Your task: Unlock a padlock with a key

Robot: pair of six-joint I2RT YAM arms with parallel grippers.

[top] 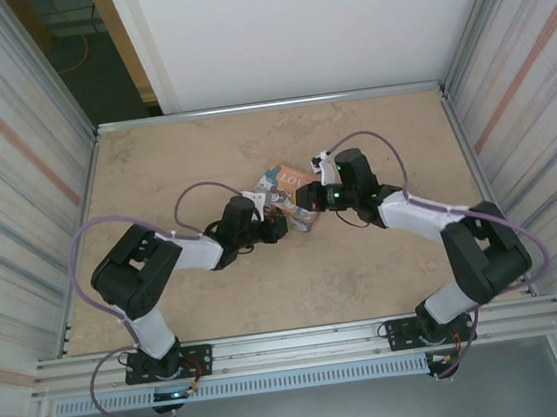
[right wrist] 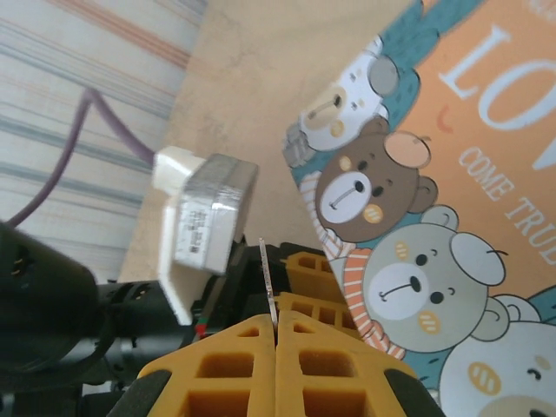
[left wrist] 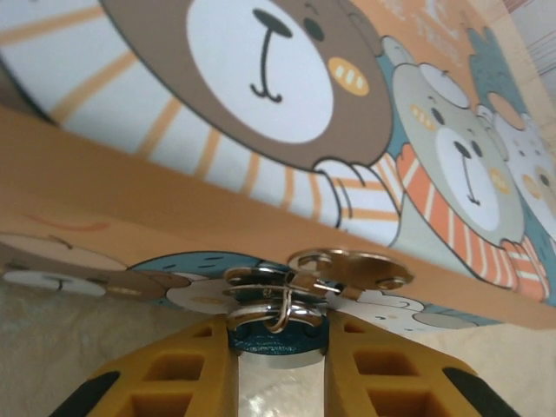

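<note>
Quick headcount from my end, all taken off the picture box (top: 287, 192), of which there's just one, sitting on the one table (top: 269, 300). Two arms: the left arm (top: 150, 268) reaching in from the box's left, the right arm (top: 463, 238) from its right, so two grippers too, the left gripper (left wrist: 280, 365) and the right gripper (right wrist: 276, 334). One padlock (left wrist: 276, 347) at the box's front edge, hanging under one metal clasp plate (left wrist: 352, 268). One key (right wrist: 268, 282) just beside the box. The lid has at least four bear faces (right wrist: 360, 187). Two purple cables (top: 77, 252), one per arm. The wire rings (left wrist: 269, 300) at the clasp overlap too much to count.
</note>
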